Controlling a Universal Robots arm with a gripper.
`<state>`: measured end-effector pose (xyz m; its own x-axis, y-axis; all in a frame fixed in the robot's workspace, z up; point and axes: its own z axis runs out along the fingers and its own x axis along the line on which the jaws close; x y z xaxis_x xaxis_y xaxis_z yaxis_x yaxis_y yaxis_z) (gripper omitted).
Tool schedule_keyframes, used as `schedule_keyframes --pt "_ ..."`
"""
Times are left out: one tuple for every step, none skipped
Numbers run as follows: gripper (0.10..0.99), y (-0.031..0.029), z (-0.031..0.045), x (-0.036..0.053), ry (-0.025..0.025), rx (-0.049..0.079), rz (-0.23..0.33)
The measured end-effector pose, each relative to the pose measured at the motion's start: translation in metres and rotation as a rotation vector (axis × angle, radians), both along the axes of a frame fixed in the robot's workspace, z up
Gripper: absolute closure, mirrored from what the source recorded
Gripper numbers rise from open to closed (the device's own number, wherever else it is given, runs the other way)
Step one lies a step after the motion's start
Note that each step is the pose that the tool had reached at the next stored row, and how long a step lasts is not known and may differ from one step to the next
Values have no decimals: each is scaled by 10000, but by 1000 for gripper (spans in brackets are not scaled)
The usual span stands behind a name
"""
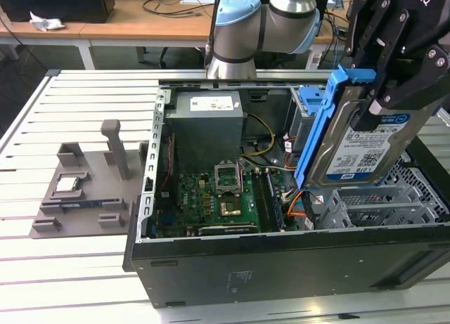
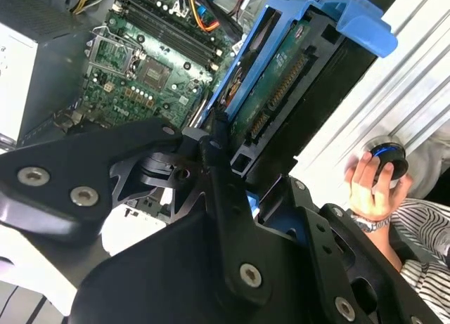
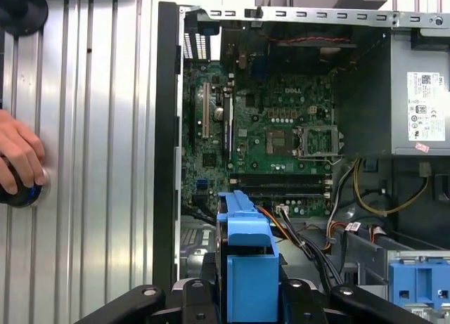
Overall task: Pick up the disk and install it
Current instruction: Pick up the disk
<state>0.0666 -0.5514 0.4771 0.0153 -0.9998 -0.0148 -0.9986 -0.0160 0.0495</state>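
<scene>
In the exterior view, the gripper [image 1: 382, 102] has its fingers closed on the disk [image 1: 358, 152], pinching the drive's two flat faces near its upper end. The disk hangs clear of everything, on edge and tilted. Its blue carrier frame is turned to the exterior view's left and its white-and-blue label faces the camera. It sits above the metal drive cage [image 1: 383, 204] at the right end of the computer case [image 1: 281, 268]. The case lies on its side with the panel off, probably so the arm can reach in from above. On the far left of the table, a grey fixture tray [image 1: 105, 204] holds a small square chip [image 1: 68, 185]. The power supply [image 1: 207, 120] carries a white sticker; its print, like the disk's, I leave unread.

In the second wrist view, the disk [image 2: 281, 78] shows its green circuit-board underside and connector edge, above the motherboard [image 2: 148, 71]. A person's hand [image 2: 369, 183] rests on a round blue-and-black knob [image 2: 388, 159] on the slatted table, perhaps a control kept within reach.

In the first wrist view, the carrier's blue end [image 3: 246, 261] stands between the black fingers [image 3: 148, 299], over the near edge of the motherboard [image 3: 274, 141].
</scene>
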Motion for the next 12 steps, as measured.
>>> schedule_keyframes --pt "722 0 -3 12 0 -1 0" --pt "722 0 -7 27 1 -1 0" --pt "722 0 -10 39 2 -1 0" --pt "722 0 -18 74 3 -1 -1" --pt "722 0 -25 94 5 2 0" --pt "722 0 -29 108 6 1 0" --pt "722 0 -43 138 9 -1 0" --pt "722 0 -59 168 13 -1 0" --pt "722 0 -75 208 19 -1 0" --pt "722 0 -82 232 22 -1 0" --pt "722 0 -91 260 26 -1 -1" --pt "722 -1 -98 290 31 -2 -1"
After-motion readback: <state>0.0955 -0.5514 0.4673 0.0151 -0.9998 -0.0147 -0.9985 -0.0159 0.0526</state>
